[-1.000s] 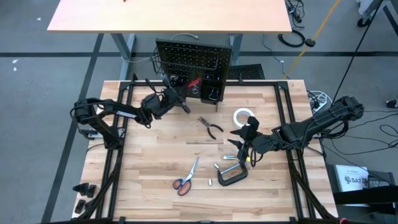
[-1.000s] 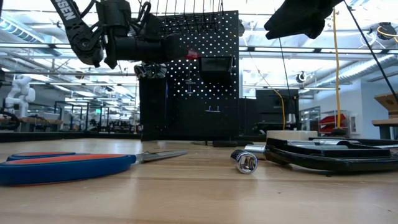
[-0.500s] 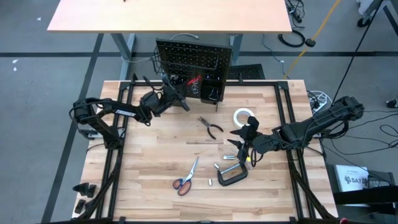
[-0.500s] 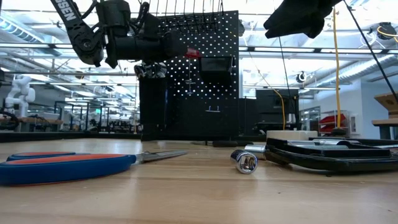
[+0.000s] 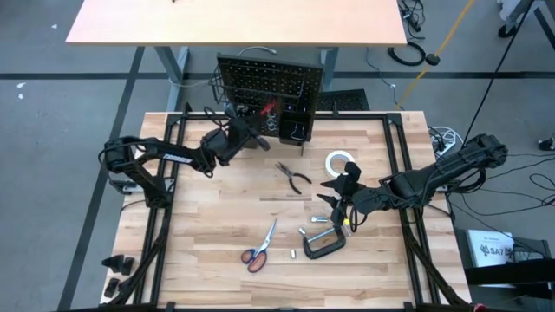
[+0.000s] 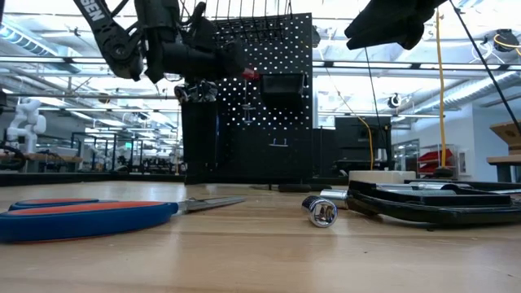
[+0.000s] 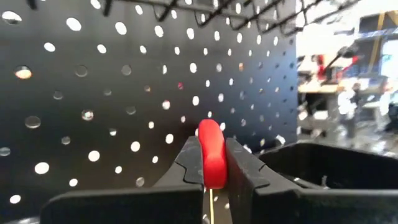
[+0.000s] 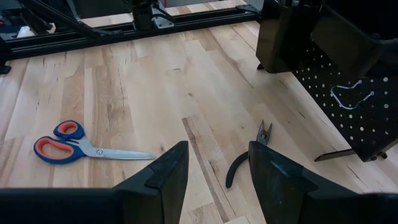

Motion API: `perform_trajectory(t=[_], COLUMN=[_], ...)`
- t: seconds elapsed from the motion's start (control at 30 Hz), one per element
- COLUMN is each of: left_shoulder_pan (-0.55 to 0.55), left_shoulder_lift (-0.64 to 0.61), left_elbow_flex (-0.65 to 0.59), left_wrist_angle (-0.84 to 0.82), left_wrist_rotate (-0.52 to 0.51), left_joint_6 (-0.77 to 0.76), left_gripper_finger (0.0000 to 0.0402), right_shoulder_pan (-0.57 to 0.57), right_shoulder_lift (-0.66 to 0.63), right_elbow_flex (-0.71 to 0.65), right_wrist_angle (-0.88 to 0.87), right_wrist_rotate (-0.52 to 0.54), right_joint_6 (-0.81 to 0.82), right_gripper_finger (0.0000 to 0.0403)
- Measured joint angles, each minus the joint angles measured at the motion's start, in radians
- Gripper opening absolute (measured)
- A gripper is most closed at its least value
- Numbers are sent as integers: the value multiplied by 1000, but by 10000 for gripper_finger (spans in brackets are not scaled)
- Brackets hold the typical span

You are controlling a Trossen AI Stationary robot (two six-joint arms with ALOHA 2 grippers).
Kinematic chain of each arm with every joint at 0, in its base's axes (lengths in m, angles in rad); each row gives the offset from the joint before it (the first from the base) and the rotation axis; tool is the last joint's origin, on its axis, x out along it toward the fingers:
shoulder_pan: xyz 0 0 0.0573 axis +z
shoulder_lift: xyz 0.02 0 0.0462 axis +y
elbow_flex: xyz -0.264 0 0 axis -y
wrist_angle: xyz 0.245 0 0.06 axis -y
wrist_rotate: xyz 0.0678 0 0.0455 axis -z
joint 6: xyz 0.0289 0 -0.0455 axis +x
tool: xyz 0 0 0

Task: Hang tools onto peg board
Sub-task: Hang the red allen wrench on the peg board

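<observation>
My left gripper is clamped on the red screwdriver, its shaft pointing down along the face of the peg board just ahead. My right gripper, fingers apart and empty, waits well back above the pliers.

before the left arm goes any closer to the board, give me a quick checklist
1. Left claw shut on the red screwdriver: ok.
2. Screwdriver up at the peg board, near its holes: ok.
3. Exact hole or hook it lines up with: cannot tell.
4. Right claw open, holding nothing, hovering clear over the table: ok.
5. Pliers, scissors and C-clamp lie away from the left arm's path: ok.
</observation>
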Motion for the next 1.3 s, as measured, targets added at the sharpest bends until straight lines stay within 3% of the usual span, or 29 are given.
perform_trajectory(t=[0.27, 1.03, 1.3], left_shoulder_pan=[-40, -43, -43], left_shoulder_lift=[2, 0, -1], left_elbow_flex=[43, 44, 46], left_wrist_angle=[-70, -28, -45], left_wrist_rotate=[-76, -70, -85], left_joint_6=[81, 57, 62], left_gripper_finger=[23, 24, 101], right_shoulder_pan=[0, 0, 0], right_shoulder_lift=[0, 0, 0], right_elbow_flex=[0, 0, 0], right_wrist_angle=[0, 2, 7], right_wrist_rotate=[0, 0, 0], right_joint_6=[0, 0, 0], right_gripper_finger=[160, 160, 160])
